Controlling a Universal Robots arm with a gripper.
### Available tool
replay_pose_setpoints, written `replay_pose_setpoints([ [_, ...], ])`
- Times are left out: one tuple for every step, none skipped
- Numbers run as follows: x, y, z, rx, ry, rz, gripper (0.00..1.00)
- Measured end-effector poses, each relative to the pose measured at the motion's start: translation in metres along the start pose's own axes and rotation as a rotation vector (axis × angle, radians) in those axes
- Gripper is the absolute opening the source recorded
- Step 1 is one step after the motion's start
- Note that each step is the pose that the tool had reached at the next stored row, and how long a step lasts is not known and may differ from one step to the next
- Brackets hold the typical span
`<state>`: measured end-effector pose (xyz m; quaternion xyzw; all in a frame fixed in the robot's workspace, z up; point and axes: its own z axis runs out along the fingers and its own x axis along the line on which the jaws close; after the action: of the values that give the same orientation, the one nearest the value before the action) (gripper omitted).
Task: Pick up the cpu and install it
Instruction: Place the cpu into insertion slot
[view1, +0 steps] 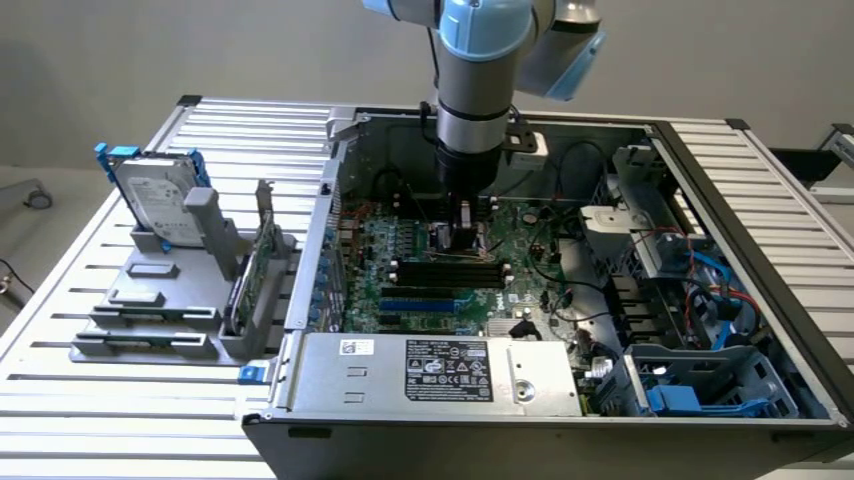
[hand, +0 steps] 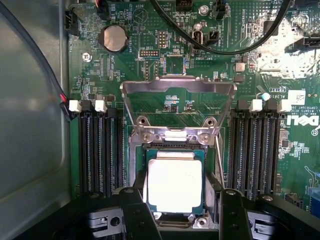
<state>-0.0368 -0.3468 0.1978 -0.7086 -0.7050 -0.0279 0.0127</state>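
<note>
Cpu (hand: 175, 186) (one) lies socketed; end effector (hand: 181, 196) spread, two fingers (hand: 134, 216) flanking.

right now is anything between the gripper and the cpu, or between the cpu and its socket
Nothing visible does. The cpu sits in the socket frame between the gripper's open fingers, its top bare. The load plate is swung up off the socket, and the black cables cross the board well away from it.

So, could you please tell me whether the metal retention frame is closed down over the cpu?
No, the retention frame is swung open on its hinge, leaving the silver top of the cpu fully uncovered.
</note>
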Motion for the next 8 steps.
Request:
replay_pose_setpoints([
  [0.0002,0.0000,0.0000,0.0001,-0.0009,0.000,0.54],
  [0.0005,0.0000,0.0001,0.0001,-0.0018,0.000,0.54],
  [0.0008,0.0000,0.0002,0.0000,-0.0025,0.000,0.54],
  [0.0009,0.0000,0.0003,0.0000,-0.0034,0.001,0.54],
  [0.0011,0.0000,0.0003,-0.0001,-0.0043,0.001,0.54],
  [0.0011,0.0000,0.0004,-0.0001,-0.0054,0.001,0.54],
  [0.0011,0.0000,0.0003,0.0000,-0.0066,0.001,0.54],
  [0.0012,0.0000,0.0003,0.0000,-0.0076,0.001,0.54],
])
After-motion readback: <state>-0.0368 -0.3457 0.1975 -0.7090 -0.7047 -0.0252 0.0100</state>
